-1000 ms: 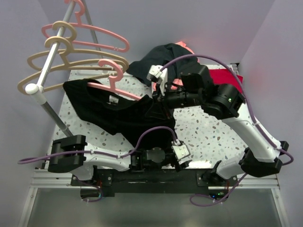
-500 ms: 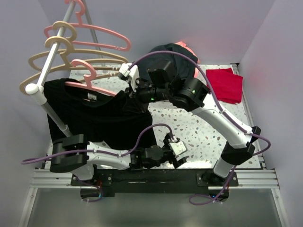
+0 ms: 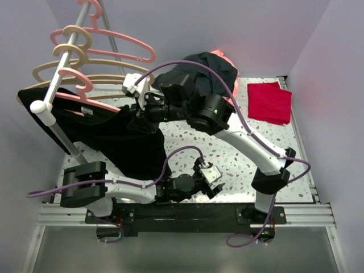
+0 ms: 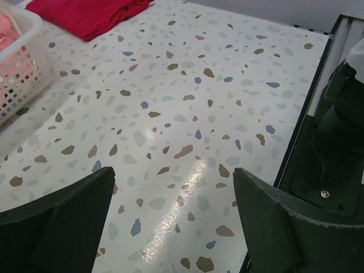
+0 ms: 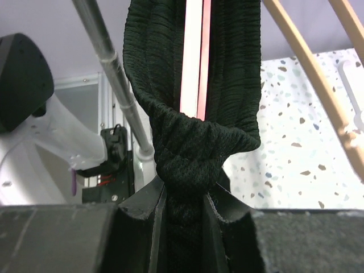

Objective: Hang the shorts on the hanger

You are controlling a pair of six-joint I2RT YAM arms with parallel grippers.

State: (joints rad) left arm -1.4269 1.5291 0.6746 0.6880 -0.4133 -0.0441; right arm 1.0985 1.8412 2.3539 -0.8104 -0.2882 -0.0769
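Note:
The black shorts [image 3: 119,142] are draped over a pink hanger [image 3: 96,102] and hang above the left side of the table. The hanger's hook is at the metal rack rod [image 3: 57,85]; I cannot tell if it rests on it. My right gripper [image 3: 135,116] is shut on a bunch of the shorts' fabric [image 5: 185,170] at the hanger's end. The pink hanger arm [image 5: 193,57] shows inside the fabric fold in the right wrist view. My left gripper [image 3: 219,185] is open and empty, low over the speckled table [image 4: 187,85] near the front edge, with its jaws [image 4: 173,176] wide apart.
Another pink hanger [image 3: 114,40] and beige hangers [image 3: 68,67] hang on the rod; beige arms [image 5: 307,62] pass close to my right gripper. A dark garment [image 3: 207,65] lies over the white basket [image 4: 17,51] at the back. A folded red cloth [image 3: 272,101] lies at the back right.
My right arm has swung left and carried the shorts on the pink hanger sideways to the rack rod. My left gripper stayed low near the front edge.

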